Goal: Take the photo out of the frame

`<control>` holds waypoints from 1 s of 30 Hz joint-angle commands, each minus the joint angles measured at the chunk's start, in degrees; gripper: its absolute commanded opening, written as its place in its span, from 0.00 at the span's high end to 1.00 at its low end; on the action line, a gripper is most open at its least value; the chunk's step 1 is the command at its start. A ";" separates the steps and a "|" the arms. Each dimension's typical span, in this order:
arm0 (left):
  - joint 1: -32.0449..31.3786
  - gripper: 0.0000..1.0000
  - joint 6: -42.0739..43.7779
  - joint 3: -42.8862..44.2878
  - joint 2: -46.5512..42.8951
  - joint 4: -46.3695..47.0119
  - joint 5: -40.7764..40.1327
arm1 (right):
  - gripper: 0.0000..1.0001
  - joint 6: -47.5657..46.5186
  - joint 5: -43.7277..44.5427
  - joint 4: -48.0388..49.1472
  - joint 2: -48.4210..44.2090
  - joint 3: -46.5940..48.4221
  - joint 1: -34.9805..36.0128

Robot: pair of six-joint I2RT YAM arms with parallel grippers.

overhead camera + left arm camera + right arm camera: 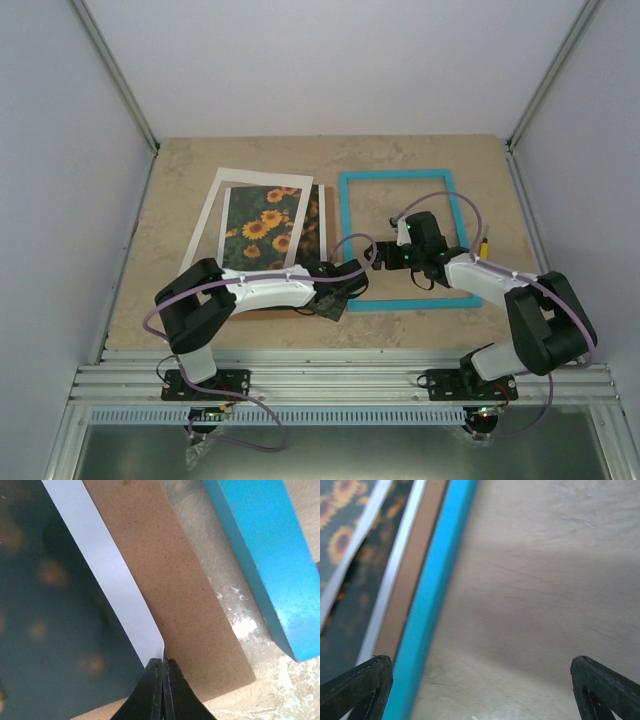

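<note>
The left jaws are pressed together on the near corner of the photo (pixel 60 630), right at its white edge! The right jaws hang wide apart, gripping nothing, over bare tabletop (pixel 545 580) inside the frame (pixel 345 240). That turquoise border lies off just beside the fibreboard back (pixel 195 610). The photo rests on that back, with the white mat sheet (pixel 265 178) partly over it. By my read, 1 job remains: draw the print clear.

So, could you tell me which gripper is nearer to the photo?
Left. The left gripper is shut at a corner of the photo; the right gripper hangs open over the frame, farther off.
</note>
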 commanded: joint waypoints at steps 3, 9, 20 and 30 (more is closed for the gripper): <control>-0.19 1.00 -0.46 -0.69 -5.45 1.15 -2.36 | 0.02 4.03 -10.16 4.93 -1.04 -0.47 1.72; -0.18 1.00 -1.14 -1.45 -8.67 0.96 -3.55 | 0.04 9.90 -18.12 8.52 1.42 0.45 3.36; -0.18 1.00 -1.74 -3.01 -14.41 1.85 -4.32 | 0.13 17.87 -24.72 15.92 9.68 5.94 7.47; -0.12 1.00 -2.17 -3.29 -15.34 3.15 -4.15 | 0.28 23.36 -27.77 22.69 20.16 12.22 9.00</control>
